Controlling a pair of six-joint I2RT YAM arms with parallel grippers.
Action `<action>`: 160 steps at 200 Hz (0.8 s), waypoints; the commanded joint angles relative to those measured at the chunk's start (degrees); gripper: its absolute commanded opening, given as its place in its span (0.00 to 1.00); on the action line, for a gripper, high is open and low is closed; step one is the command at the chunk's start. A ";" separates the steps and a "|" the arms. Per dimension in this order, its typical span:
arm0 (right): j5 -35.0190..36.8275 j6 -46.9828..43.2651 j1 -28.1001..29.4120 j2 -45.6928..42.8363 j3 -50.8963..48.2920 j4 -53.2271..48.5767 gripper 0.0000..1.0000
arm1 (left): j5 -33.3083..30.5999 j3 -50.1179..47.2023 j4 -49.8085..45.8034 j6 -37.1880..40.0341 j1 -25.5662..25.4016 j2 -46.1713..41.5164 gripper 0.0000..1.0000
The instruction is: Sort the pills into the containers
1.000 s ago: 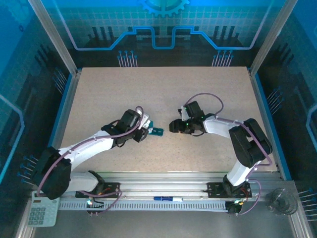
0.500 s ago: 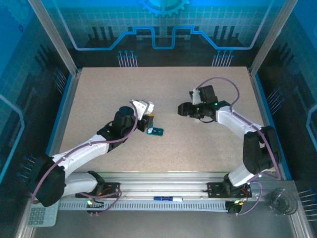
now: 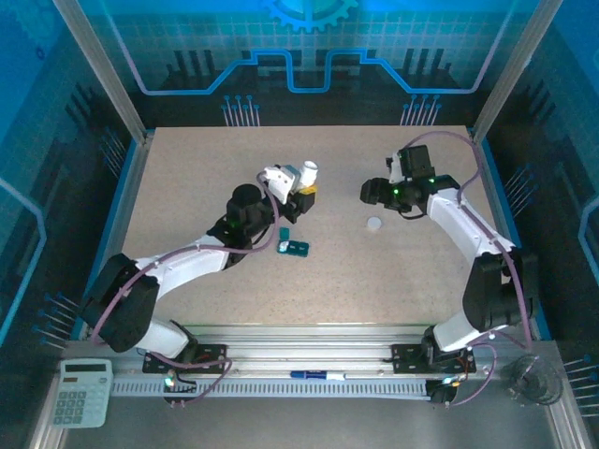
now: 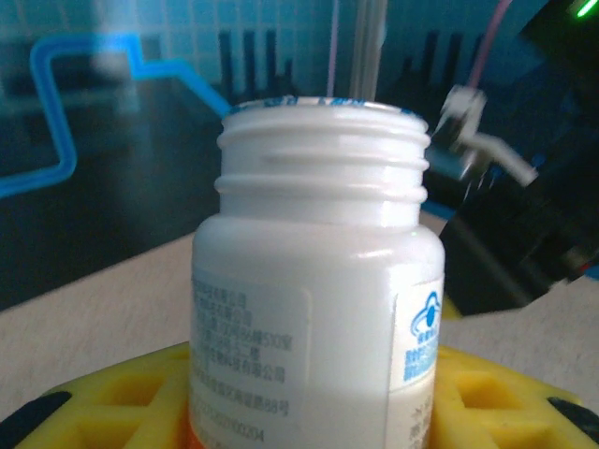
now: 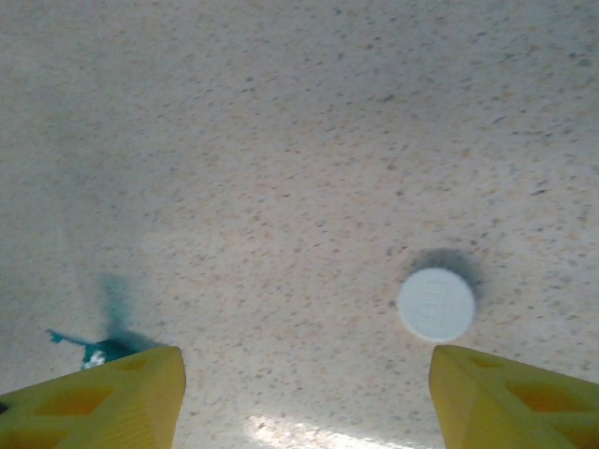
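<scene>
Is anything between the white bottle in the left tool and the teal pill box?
Nothing visible. The white plastic bottle is held just beyond the small teal-green rectangular pill box; the round white cap lies well aside.

Speckled beige table (image 3: 187, 187) with two small things on it.
A teal pill box (image 3: 293, 247) lies near the middle; a white round cap (image 3: 374, 224) lies apart to its right, slightly farther back.
</scene>
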 commanded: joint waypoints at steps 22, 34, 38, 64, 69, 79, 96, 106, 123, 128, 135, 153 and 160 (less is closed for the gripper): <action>5.03 -2.79 -1.07 7.99 5.45 -7.34 0.73 | 9.45 6.23 10.64 1.35 1.17 1.87 0.00; 5.56 -2.98 -0.95 10.59 6.98 -8.09 0.73 | 10.66 6.62 12.81 0.38 1.24 2.64 0.00; 5.71 -3.04 -0.72 11.38 7.49 -8.40 0.73 | 11.29 6.69 13.44 0.18 1.29 2.89 0.00; 8.02 -4.30 1.27 16.36 11.14 -11.37 0.73 | 13.27 6.46 16.59 -1.34 2.15 4.14 0.00; 8.64 -4.63 1.79 17.16 11.82 -12.02 0.73 | 13.66 6.29 17.13 -1.73 2.26 4.42 0.00; 10.33 -5.34 2.89 18.87 13.24 -13.22 0.73 | 14.19 5.85 18.48 -2.50 2.74 4.91 0.00; 11.90 -5.94 3.92 21.34 15.11 -14.98 0.73 | 15.12 4.84 20.90 -3.52 3.33 5.70 0.00; 12.99 -6.01 4.28 22.39 15.56 -15.58 0.73 | 15.48 4.43 21.68 -3.96 3.63 5.94 0.00; 13.76 -6.02 4.50 23.43 15.59 -15.73 0.73 | 16.10 3.94 22.05 -4.36 3.88 6.06 0.00; 14.00 -6.00 4.54 23.80 15.60 -15.82 0.73 | 16.20 3.84 22.06 -4.39 4.00 6.04 0.00; 14.21 -5.86 4.56 24.09 15.51 -15.80 0.73 | 16.34 3.72 22.07 -4.29 3.98 6.16 0.00; 14.48 -5.86 4.68 24.88 15.17 -15.70 0.72 | 17.03 3.54 22.02 -4.35 4.02 6.33 0.00; 14.57 -5.86 4.65 25.18 14.96 -15.69 0.72 | 17.33 3.53 22.08 -4.38 4.03 6.43 0.00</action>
